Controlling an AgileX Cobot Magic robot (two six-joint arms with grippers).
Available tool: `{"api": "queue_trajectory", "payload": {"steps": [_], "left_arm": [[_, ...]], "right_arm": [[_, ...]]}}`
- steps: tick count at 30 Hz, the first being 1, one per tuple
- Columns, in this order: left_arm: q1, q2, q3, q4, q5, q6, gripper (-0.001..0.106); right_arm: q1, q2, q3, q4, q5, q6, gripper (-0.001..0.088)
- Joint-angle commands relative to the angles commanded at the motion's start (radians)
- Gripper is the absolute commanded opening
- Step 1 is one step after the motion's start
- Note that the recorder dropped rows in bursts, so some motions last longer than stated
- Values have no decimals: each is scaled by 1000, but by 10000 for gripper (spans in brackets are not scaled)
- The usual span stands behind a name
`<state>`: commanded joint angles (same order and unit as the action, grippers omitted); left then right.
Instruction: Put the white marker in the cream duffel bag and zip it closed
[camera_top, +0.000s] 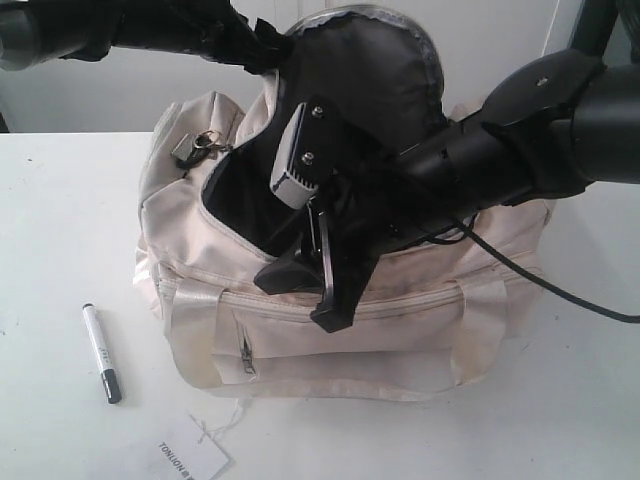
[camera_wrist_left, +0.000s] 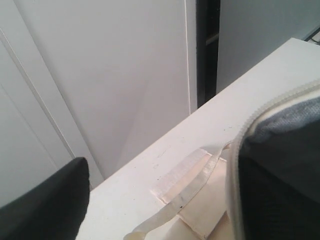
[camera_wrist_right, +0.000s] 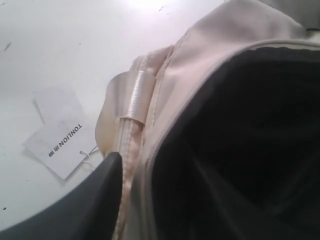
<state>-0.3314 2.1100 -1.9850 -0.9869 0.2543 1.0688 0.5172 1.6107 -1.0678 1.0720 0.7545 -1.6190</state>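
Guessing left gripper (camera_top: 258, 45) (grip unclear) props the cream fabric duffel bag (camera_top: 400, 335) open so the spread, empty right gripper (camera_top: 300, 300) can work at the bag's opening.

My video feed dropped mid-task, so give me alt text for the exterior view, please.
The cream duffel bag sits open on the white table, its dark-lined flap standing up at the left hand, while the right hand hangs open over the front rim. The white marker lies on the table left of the bag, a paper tag nearby.
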Motion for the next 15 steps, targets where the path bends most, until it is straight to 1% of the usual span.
{"api": "queue_trajectory", "payload": {"steps": [4,7,12,15], "left_arm": [[0,-15,0,0,0,0,822],[0,-20,0,0,2,0,822],[0,-25,0,0,4,0,822],[0,-31,0,0,14,0,822]], "right_arm": [[0,-45,0,-8,-9,45,416],[0,-93,0,-17,-66,98,416],[0,-186,0,-132,-135,208,416],[0,-236,0,-210,-234,326,416]]}}
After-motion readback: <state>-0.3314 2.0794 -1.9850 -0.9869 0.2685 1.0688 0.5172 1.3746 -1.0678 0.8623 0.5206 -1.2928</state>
